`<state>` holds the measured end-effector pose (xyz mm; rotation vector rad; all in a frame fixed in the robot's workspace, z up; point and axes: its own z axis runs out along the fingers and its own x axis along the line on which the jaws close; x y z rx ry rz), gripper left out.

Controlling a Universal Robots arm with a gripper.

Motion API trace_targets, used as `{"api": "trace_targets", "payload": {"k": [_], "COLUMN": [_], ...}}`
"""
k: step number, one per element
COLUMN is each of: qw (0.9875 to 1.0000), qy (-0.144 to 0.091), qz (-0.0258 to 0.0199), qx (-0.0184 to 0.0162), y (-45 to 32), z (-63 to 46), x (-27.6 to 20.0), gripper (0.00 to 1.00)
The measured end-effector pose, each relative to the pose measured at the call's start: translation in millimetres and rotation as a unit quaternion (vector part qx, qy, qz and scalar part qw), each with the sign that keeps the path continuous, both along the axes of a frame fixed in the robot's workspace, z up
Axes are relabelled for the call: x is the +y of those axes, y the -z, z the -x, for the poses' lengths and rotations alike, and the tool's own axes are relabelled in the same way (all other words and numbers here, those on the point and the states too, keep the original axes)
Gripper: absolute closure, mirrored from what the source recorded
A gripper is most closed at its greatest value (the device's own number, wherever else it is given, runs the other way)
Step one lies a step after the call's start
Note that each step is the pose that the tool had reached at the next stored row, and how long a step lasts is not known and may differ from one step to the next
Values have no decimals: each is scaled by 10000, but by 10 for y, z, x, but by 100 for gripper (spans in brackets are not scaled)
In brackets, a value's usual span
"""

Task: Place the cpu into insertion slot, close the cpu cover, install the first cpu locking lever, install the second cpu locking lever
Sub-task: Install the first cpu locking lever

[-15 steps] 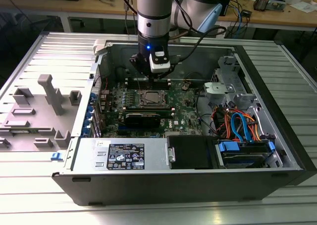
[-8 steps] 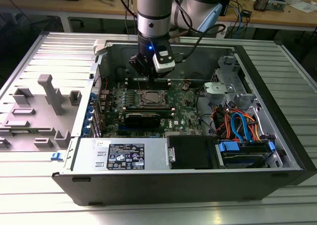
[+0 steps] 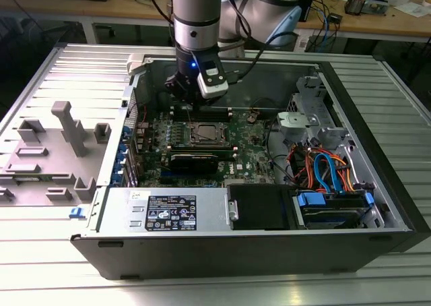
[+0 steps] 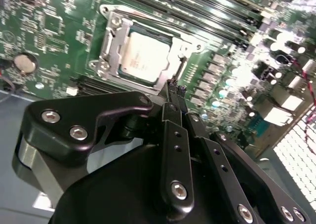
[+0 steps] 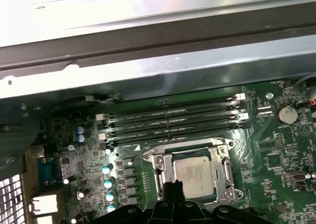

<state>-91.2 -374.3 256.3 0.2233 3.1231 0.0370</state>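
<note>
The cpu (image 4: 145, 58) (image 5: 195, 172) lies flat in the insertion slot (image 3: 205, 133) on the green board, its silver-grey top showing. The silvery cpu cover (image 4: 114, 42) (image 5: 160, 167) lies down around it, framing the chip through its window. A thin metal locking lever (image 4: 180, 66) runs along one side of the socket towards my fingertips. My gripper (image 4: 173, 84) (image 5: 173, 186) (image 3: 195, 98) hovers just beside the socket with its narrow fingers pressed together. I cannot tell whether the tips touch the lever's end.
Long black memory slots (image 5: 173, 116) run beside the socket, towards the case's metal wall (image 5: 158, 61). A coin battery (image 5: 287, 114) and capacitors (image 5: 106, 169) stand nearby. In the exterior view, cables and drive bays (image 3: 330, 174) sit at the right and a grey fixture (image 3: 64, 127) at the left.
</note>
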Motion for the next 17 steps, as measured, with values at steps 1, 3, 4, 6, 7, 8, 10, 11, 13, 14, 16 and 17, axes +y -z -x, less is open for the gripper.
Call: {"api": "trace_targets", "payload": {"k": [1, 3, 4, 6, 7, 8, 10, 11, 13, 14, 16, 17], "qw": [10000, 10000, 10000, 10000, 10000, 10000, 10000, 10000, 9999, 9999, 9999, 9999], "qy": [-8, -21, -31, -46, -51, -64, -85, -93, -115, -124, -138, -146], "qz": [-2, -7, -11, -16, -18, -21, -24, -25, -29, -30, -38, -43], "qx": [0, 0, 0, 0, 0, 0, 0, 0, 0, 0, 0, 0], "y": [0, 0, 0, 0, 0, 0, 0, 0, 0, 0, 0, 0], "z": [30, 73, 104, 150, 170, 205, 246, 265, 314, 330, 375, 378], "x": [0, 0, 0, 0, 0, 0, 0, 0, 0, 0, 0, 1], "gripper": [89, 89, 89, 89, 89, 89, 89, 89, 89, 89, 89, 89]}}
